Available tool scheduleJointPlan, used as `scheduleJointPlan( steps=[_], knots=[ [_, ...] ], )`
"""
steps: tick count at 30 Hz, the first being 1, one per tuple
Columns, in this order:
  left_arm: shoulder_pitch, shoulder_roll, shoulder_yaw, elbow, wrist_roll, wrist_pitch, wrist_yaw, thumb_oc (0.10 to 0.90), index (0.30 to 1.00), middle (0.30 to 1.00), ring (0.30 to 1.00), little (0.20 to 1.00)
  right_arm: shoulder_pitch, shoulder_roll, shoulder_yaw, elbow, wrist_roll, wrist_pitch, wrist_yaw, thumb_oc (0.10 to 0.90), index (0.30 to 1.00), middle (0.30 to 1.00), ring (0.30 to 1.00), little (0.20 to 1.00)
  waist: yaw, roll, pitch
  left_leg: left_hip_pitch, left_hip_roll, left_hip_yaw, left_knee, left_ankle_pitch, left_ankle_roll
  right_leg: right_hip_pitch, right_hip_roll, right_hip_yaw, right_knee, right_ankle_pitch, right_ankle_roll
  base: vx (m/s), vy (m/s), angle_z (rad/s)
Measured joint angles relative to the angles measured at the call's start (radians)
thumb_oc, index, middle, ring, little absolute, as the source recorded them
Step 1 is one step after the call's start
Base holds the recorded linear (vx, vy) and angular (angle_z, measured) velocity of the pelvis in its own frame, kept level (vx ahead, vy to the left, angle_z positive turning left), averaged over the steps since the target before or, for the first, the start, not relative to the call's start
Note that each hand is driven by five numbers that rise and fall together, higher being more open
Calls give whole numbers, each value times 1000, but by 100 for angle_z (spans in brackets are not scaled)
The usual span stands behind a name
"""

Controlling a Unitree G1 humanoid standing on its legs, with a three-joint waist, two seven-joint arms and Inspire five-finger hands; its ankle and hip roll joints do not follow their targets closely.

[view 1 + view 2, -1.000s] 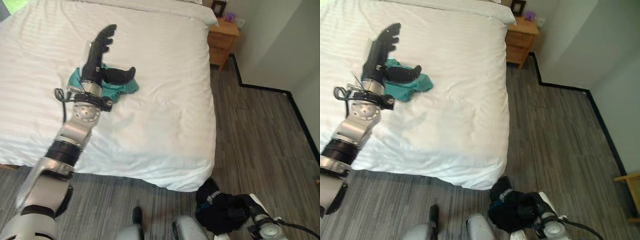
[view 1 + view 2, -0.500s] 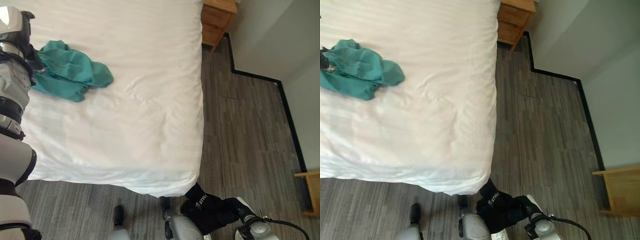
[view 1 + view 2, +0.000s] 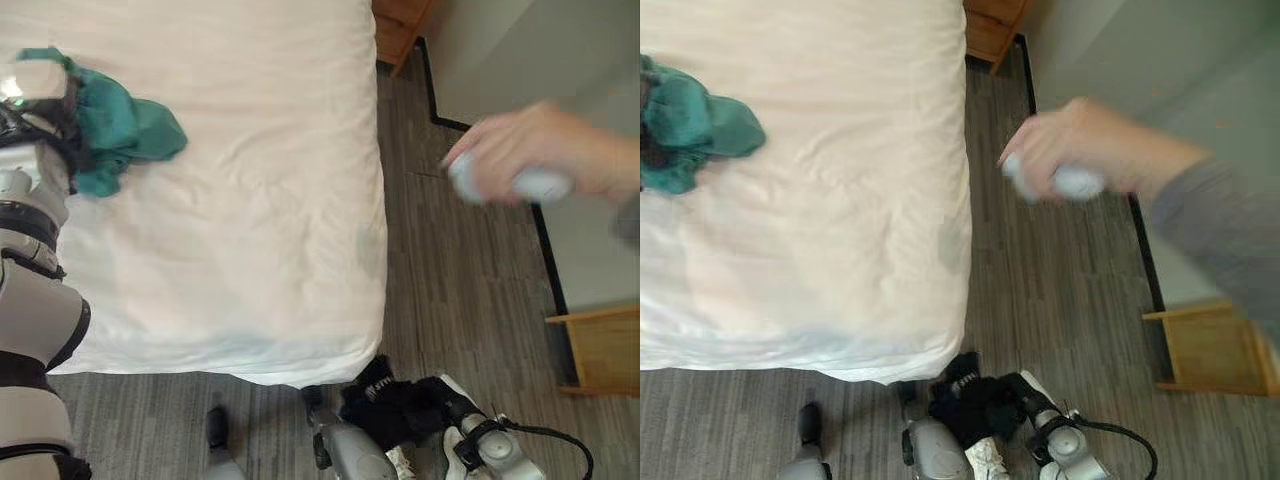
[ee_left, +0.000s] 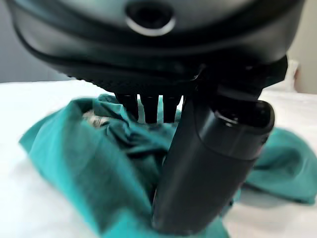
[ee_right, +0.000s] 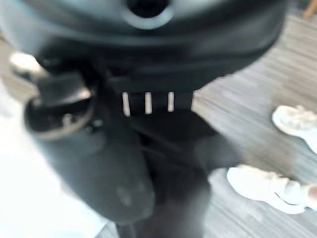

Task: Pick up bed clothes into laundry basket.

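Observation:
A teal garment (image 3: 130,125) lies bunched near the left side of the white bed (image 3: 260,220). My left hand (image 3: 60,130) sits on it. In the left wrist view the thumb (image 4: 213,158) and open fingers dig into the teal cloth (image 4: 84,158). Low over the floor at the bed's foot, my right hand (image 5: 94,163) is shut on a black garment (image 3: 385,405), whose cloth hangs from the palm (image 5: 168,148).
A person's hand (image 3: 530,150) holding a small white object reaches in from the right above the floor. A wooden nightstand (image 3: 400,15) stands by the bed's far corner. Wooden furniture (image 3: 600,350) stands at the right wall. A person's white shoes (image 5: 267,186) are on the floor.
The camera has swung right and down. My left hand went from open above the teal garment to still open down on it, bunching it. A person's hand has come into view.

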Motion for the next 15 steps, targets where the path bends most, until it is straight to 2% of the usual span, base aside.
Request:
scheduleJointPlan(
  steps=[2, 9, 10, 11, 12, 15],
  knots=[
    [32, 13, 73, -10, 3, 4, 21, 800, 900, 900, 900, 900, 12, 0, -1, -31, -3, -6, 3, 400, 300, 300, 300, 300, -4, -25, -3, -8, 6, 15, 2, -2, -1, -15, 8, 2, 0, 15, 8, -29, -5, -19],
    [29, 27, 120, -52, -9, 2, 53, 800, 900, 900, 900, 900, 47, 0, 29, -31, -31, -7, 4, 400, 300, 300, 300, 300, -3, -50, -9, -60, 5, 13, 36, -15, -9, -45, 5, -2, -10, 11, 12, -14, -2, 1],
    [28, 29, 121, -55, -10, 2, 58, 717, 775, 775, 775, 775, 47, 0, 34, -30, -36, -7, 4, 400, 300, 300, 300, 300, -3, -51, -10, -67, 5, 11, 41, -15, -11, -45, 4, -2, -17, 10, 12, 0, 0, 0],
    [28, 32, 125, -67, -21, 5, 59, 580, 571, 571, 571, 571, 46, 0, 38, -27, -41, -7, 5, 400, 300, 300, 300, 300, -2, -52, -9, -73, 8, 11, 51, -14, -17, -48, 5, -3, -17, 5, 18, 0, 0, 0],
    [28, 34, 142, -74, -58, 6, 60, 400, 300, 300, 300, 300, 44, 0, 43, -21, -41, -7, 5, 400, 300, 300, 300, 300, 0, -52, -9, -74, 13, 11, 55, -15, -20, -46, 9, -4, -17, 6, 18, 0, 0, 0],
    [-14, 22, 146, -79, -156, 19, 60, 400, 300, 300, 300, 300, 41, 1, 45, 3, -41, -10, 4, 400, 300, 300, 300, 300, 10, -51, -9, -71, 19, 6, 57, -12, -21, -41, 13, -11, -17, 6, 17, 16, -7, 4]
  ],
)
